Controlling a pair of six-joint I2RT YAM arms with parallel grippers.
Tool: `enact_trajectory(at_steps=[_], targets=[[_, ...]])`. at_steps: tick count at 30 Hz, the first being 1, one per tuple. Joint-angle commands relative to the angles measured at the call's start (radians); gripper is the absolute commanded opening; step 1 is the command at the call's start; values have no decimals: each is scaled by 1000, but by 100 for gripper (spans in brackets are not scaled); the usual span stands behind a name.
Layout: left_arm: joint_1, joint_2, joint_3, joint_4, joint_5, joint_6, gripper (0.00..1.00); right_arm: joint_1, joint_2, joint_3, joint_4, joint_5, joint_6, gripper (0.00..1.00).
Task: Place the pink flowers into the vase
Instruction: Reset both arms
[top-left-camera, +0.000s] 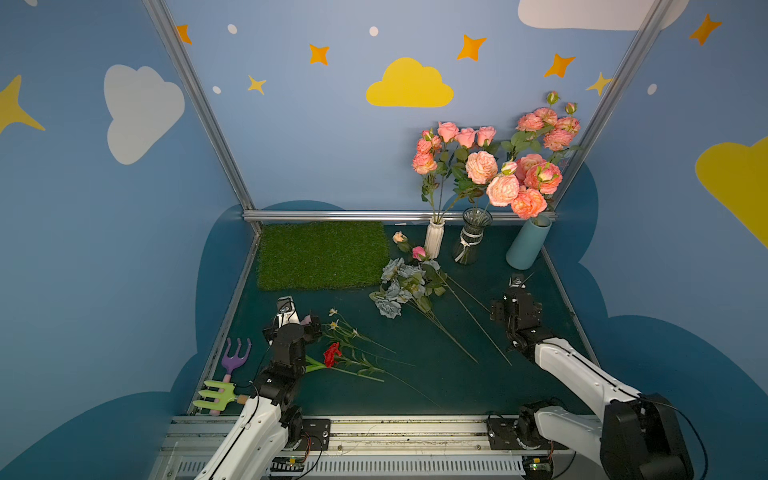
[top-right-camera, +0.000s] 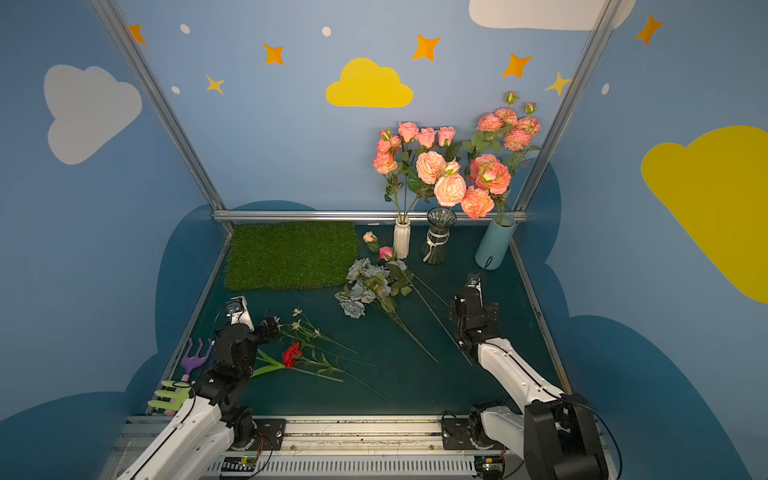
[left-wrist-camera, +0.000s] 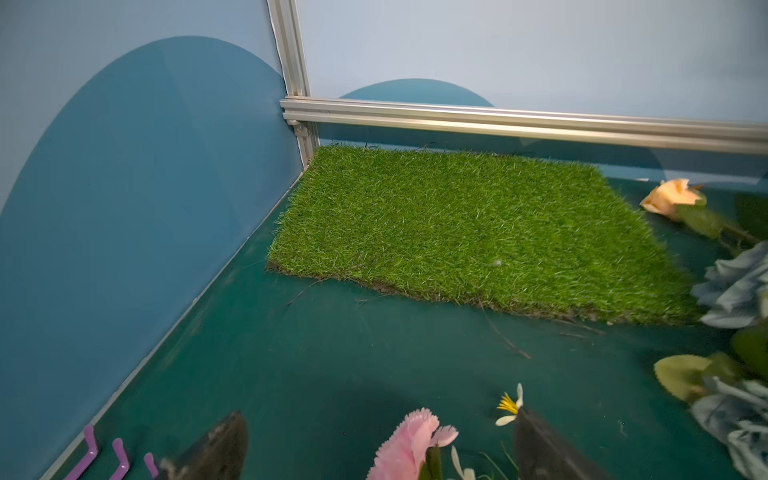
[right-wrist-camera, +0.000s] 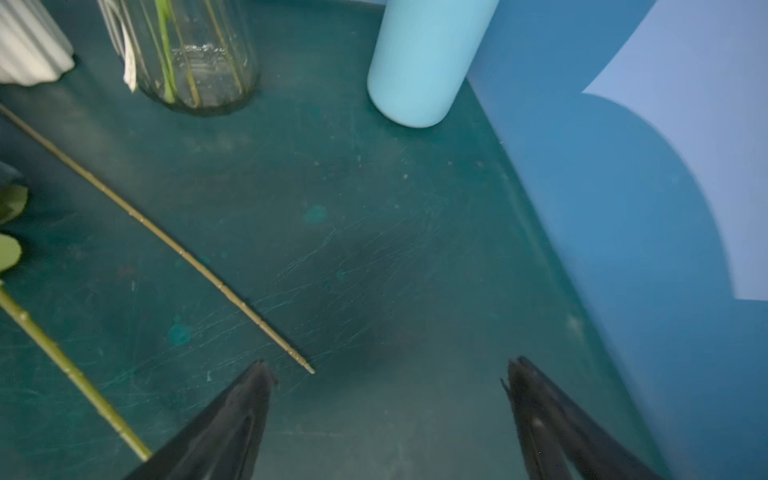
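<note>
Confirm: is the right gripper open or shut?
Open. The right gripper shows its fingers wide apart in the wrist view, only bare table between them.

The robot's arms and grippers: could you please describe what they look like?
Both the left arm and right arm have smooth white link shells between bulky black joints, with thin black cables looped alongside. The left gripper and right gripper end in dark, tapering, pointed jaws.
</note>
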Motion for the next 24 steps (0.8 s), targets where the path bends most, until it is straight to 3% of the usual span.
enact_trajectory(at_steps=[1,5,7,12,17,21,24], targets=[[3,93,-18,270,7,107,100,-7,42,-4,241,-27,-63,90],[11,292,-23,357,-25,79,100,-8,117,-79,492,-53,-125,90],[30,377,-46,487,21,95,100,-12,153,-125,651,-64,-167,90],[115,578,2,686,174,46,100,-56,200,-77,566,-121,-126,90],[145,822,108,783,330,184,100,-62,210,-97,596,-138,-124,90],[206,1000,106,970,380,142,100,-65,253,-166,783,-98,-104,90],[239,940,166,745,426,101,100,-93,253,-173,779,-204,-110,90]])
